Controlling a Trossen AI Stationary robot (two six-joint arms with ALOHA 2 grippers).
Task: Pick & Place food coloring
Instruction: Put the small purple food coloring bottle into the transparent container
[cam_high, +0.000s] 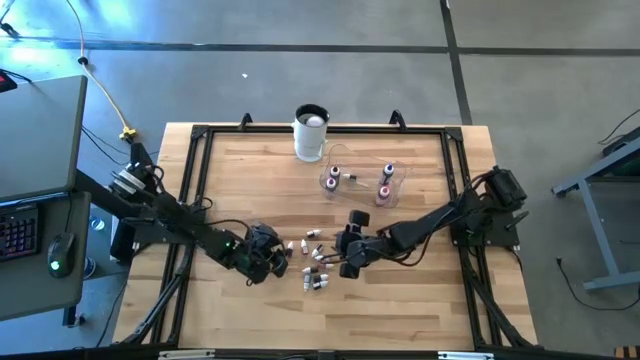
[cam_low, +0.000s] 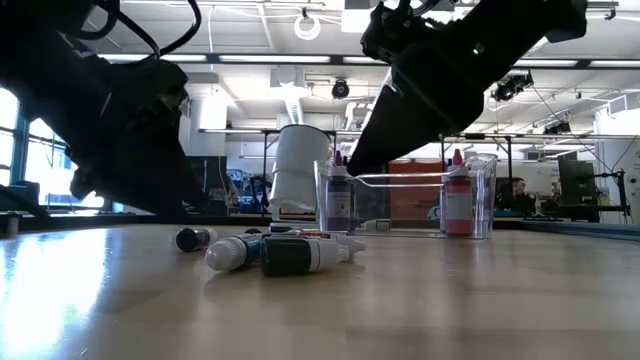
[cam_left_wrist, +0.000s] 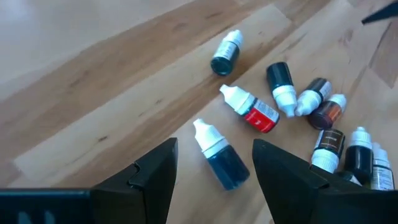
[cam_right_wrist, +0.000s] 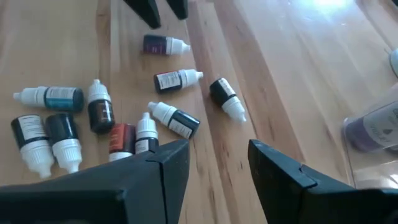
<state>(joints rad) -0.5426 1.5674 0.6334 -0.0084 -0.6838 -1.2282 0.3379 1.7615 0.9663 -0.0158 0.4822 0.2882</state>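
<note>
Food coloring bottles (cam_high: 314, 262) lie scattered in a loose cluster on the wooden counter (cam_high: 250, 190), near its front middle, between the two arms. From above they are only small white-capped specks. The left tool (cam_high: 277, 262) sits just beside the cluster on one side and the right tool (cam_high: 345, 262) just beside it on the other, both low over the wood.

The left wrist view gives detail the overhead view cannot: the left tool (cam_left_wrist: 214, 163) has its two dark fingers about half open and holds nothing, and a blue-bodied bottle (cam_left_wrist: 219, 158) lies on its side between the fingertips. Close by lie a red-labelled bottle (cam_left_wrist: 251, 110), a dark teal bottle (cam_left_wrist: 225, 54) and several dark ones.

The right wrist view shows the right tool (cam_right_wrist: 219, 163) also only partly open and empty, with the nearest bottles (cam_right_wrist: 149, 134) just ahead of its fingers and a dark bottle (cam_right_wrist: 227, 97) a little apart.

Farther back on the counter, the overhead view shows a tall white cup (cam_high: 310, 135) and beside it a clear bowl (cam_high: 362, 180) with a few bottles standing inside. Only the level view shows those as upright: a purple bottle (cam_low: 337, 195) and a red bottle (cam_low: 457, 200) behind the clear wall, with lying bottles (cam_low: 285, 252) in front.
</note>
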